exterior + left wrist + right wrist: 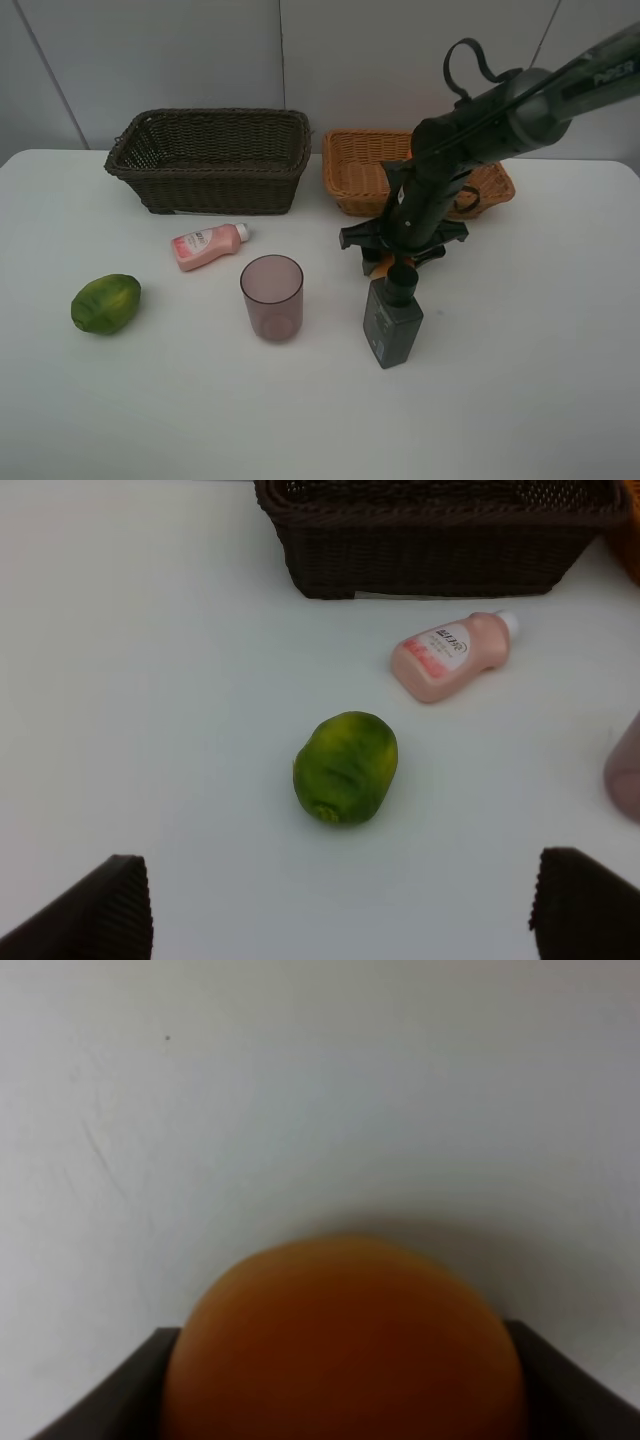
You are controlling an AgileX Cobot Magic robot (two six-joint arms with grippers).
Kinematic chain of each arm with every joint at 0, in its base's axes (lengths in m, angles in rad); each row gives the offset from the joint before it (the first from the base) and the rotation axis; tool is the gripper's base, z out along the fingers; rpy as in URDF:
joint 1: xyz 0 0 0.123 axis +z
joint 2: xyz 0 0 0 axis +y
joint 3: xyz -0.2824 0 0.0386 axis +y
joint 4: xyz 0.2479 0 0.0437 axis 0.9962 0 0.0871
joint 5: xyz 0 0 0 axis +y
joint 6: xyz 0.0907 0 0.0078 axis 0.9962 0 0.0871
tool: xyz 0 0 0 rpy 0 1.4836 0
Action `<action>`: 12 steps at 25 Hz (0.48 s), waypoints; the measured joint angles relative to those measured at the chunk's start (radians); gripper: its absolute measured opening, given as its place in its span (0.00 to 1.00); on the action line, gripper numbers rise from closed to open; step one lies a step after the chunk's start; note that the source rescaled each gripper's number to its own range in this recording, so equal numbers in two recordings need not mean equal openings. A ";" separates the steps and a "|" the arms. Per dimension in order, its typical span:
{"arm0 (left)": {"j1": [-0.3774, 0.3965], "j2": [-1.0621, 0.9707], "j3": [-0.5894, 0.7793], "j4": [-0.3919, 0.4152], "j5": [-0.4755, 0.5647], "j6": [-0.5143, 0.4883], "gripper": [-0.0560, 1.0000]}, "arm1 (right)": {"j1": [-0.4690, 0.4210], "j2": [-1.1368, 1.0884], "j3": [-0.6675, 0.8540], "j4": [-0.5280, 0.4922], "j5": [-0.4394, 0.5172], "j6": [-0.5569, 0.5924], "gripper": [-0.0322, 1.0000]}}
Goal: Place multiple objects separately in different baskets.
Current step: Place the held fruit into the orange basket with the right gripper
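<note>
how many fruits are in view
2. One green fruit lies far left on the table. An orange is in the right gripper, beside the green bottle. The arm covers part of the tan basket, so more may be hidden.

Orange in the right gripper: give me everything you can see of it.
The orange is round, with smooth, matte, even skin; no stem shows. The dark fingers of the right gripper touch it on both sides, with white table behind. From the high camera only a sliver shows under the gripper, beside the pump of the dark green bottle. Whether it is lifted cannot be told.
</note>
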 joint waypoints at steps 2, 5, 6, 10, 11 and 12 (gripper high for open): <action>0.000 0.000 0.000 0.000 0.000 0.000 0.98 | 0.000 -0.001 0.000 0.000 0.001 -0.003 0.42; 0.000 0.000 0.000 0.000 0.000 0.000 0.98 | 0.000 -0.024 0.000 -0.001 0.011 -0.017 0.42; 0.000 0.000 0.000 0.000 0.000 0.000 0.98 | 0.000 -0.033 -0.007 -0.001 0.029 -0.027 0.42; 0.000 0.000 0.000 0.000 0.000 0.000 0.98 | 0.000 -0.064 -0.095 0.000 0.176 -0.096 0.42; 0.000 0.000 0.000 0.000 0.000 0.000 0.98 | 0.000 -0.066 -0.132 0.000 0.227 -0.115 0.42; 0.000 0.000 0.000 0.000 0.000 0.000 0.98 | 0.000 -0.068 -0.163 0.000 0.274 -0.136 0.42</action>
